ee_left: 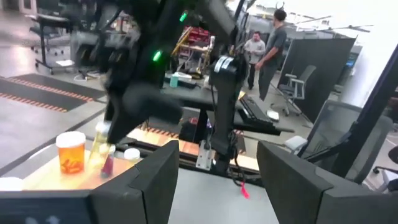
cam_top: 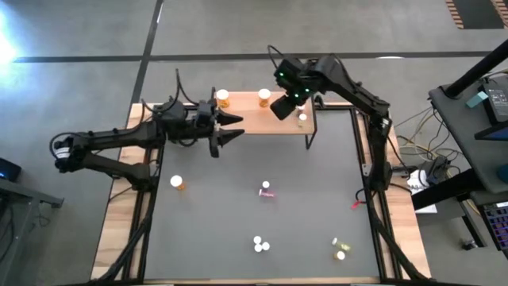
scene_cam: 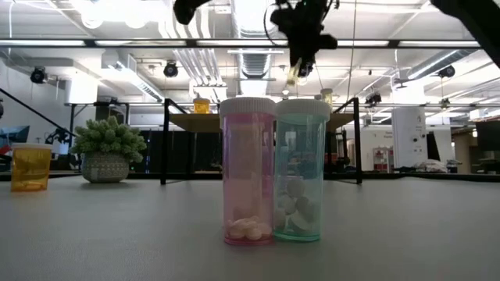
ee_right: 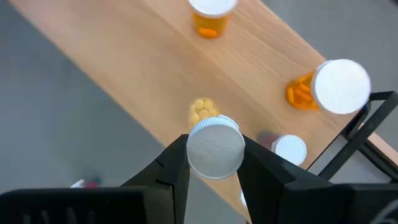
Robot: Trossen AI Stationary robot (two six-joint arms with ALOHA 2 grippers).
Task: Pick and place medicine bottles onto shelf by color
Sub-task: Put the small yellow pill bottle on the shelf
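We have the right tool (ee_right: 214, 163) clamped on a yellow bottle (ee_right: 212, 142) above the shelf (ee_right: 149, 68), left tool (cam_top: 230, 128) apart nearby; released high, it could topple or knock the small bottle (ee_right: 290, 149) beside it.

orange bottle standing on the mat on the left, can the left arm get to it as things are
Probably yes. The orange bottle stands alone on bare mat just below the left gripper, whose fingers are open and empty. The right gripper is busy over the shelf.

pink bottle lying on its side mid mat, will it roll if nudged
Probably yes: the pink bottle lies on its side on the flat mat, and its round body would likely roll. An upright pink one holds only a few pills, so it is likely light and may skid.
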